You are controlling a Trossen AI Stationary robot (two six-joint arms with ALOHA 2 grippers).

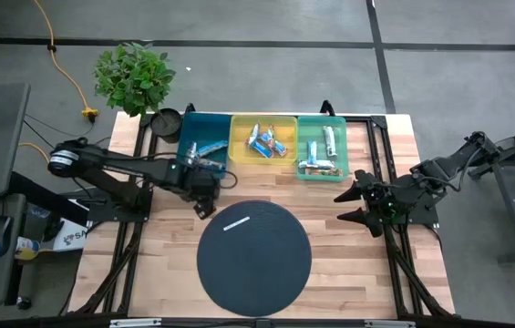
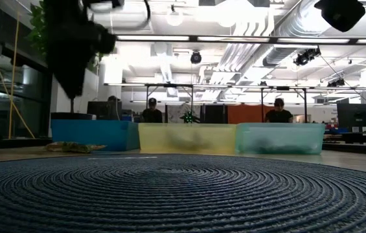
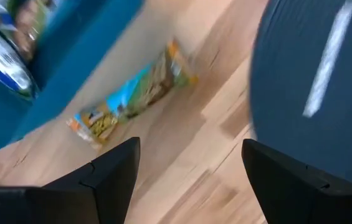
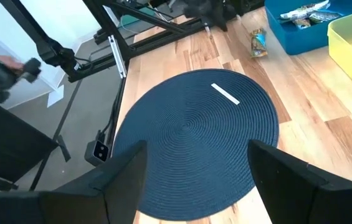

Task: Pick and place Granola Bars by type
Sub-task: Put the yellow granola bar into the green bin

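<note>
One multicoloured granola bar [image 3: 132,99] lies flat on the wood just outside the blue bin [image 3: 57,74]; it also shows in the right wrist view [image 4: 258,42] and the low view [image 2: 72,147]. My left gripper [image 3: 191,146] hangs open above the table beside this bar, at the blue bin's near side [image 1: 204,202], touching nothing. More bars lie in the blue bin [image 1: 204,144], the yellow bin [image 1: 264,141] and the green bin [image 1: 321,150]. My right gripper [image 1: 348,207] waits open near the green bin's near right corner [image 4: 197,149].
A dark round woven mat [image 1: 254,251] covers the table's near middle, with a thin white strip [image 1: 237,222] lying on it. A potted plant [image 1: 134,77] and a black cup [image 1: 166,123] stand at the far left corner. People sit in the room beyond [image 2: 150,113].
</note>
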